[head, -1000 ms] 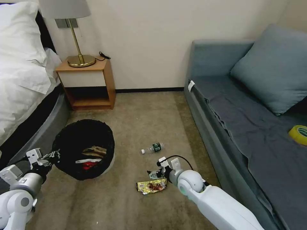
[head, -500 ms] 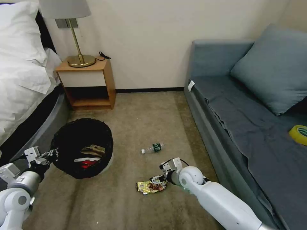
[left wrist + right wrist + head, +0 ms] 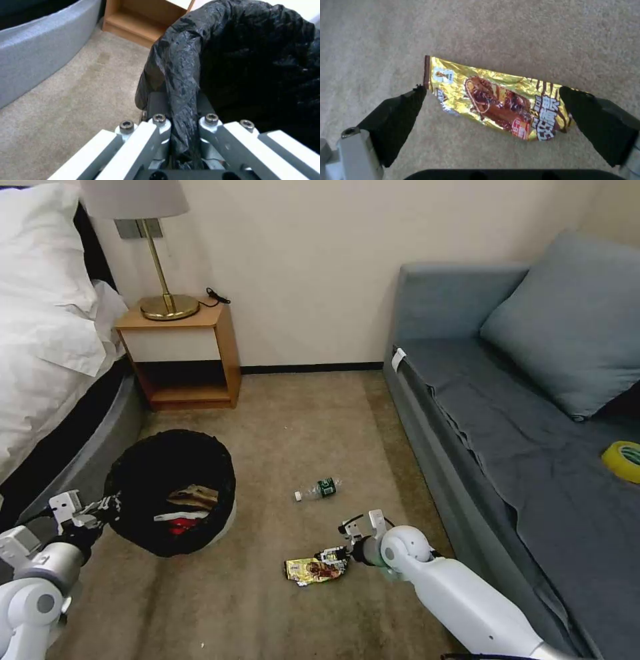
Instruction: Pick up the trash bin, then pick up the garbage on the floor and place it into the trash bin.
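While the left gripper (image 3: 181, 140) pinched the bin (image 3: 170, 490) (by its bag), the right gripper (image 3: 493, 120) gaped wide around the wrapper (image 3: 496, 98).

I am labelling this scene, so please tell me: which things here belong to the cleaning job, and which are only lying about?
Part of the job:
- trash bin, held by left gripper
- gold snack wrapper, between the open fingers of right gripper
- small bottle on the carpet

Just lying about:
- yellow tape roll on the sofa
- lamp
- nightstand

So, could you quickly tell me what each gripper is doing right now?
Left gripper: shut on the trash bin rim.
Right gripper: open, straddling the snack wrapper on the carpet.
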You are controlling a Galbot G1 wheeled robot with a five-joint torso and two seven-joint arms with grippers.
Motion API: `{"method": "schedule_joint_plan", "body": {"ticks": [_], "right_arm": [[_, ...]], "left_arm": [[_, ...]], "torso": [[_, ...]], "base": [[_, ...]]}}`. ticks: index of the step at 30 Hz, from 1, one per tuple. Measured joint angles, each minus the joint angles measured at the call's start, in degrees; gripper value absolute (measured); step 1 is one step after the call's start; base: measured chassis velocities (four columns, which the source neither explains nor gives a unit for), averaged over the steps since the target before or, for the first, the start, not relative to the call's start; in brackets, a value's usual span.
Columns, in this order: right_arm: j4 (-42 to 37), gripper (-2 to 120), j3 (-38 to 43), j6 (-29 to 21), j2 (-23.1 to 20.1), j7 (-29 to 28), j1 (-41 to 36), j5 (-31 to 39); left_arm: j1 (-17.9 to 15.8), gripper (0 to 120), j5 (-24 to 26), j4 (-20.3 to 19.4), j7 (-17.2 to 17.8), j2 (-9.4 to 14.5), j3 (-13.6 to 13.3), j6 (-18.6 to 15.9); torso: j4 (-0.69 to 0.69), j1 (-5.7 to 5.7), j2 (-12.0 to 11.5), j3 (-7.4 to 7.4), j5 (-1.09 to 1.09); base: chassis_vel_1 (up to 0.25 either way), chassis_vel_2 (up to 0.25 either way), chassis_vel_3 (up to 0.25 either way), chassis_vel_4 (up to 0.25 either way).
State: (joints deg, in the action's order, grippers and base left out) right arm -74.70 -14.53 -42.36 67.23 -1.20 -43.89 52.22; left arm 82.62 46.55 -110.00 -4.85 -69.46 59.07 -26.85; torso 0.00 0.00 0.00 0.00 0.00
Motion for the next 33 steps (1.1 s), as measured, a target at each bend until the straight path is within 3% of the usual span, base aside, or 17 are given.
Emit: {"method": "schedule_joint_plan", "body": {"ticks": [16, 33], "right_arm": [[7.84, 100, -3.18, 0.17, -0.02, 1.82, 3.72, -3.31], [10.57, 100, -2.16, 0.30, 2.59, 4.81, 1.77, -6.63]], "left_arm": [[-0.32, 4, -0.54, 1.00, -0.12, -0.10, -0.39, 0.30], [-0.44, 4, -0.48, 1.88, -0.35, 1.09, -0.31, 0.61]], "torso": [[-0.01, 0.00, 0.00, 0.00, 0.00], [0.00, 0.00, 0.00, 0.00, -0.01]], "base": [[0.000, 0.000, 0.000, 0.000], [0.000, 0.000, 0.000, 0.000]]}}
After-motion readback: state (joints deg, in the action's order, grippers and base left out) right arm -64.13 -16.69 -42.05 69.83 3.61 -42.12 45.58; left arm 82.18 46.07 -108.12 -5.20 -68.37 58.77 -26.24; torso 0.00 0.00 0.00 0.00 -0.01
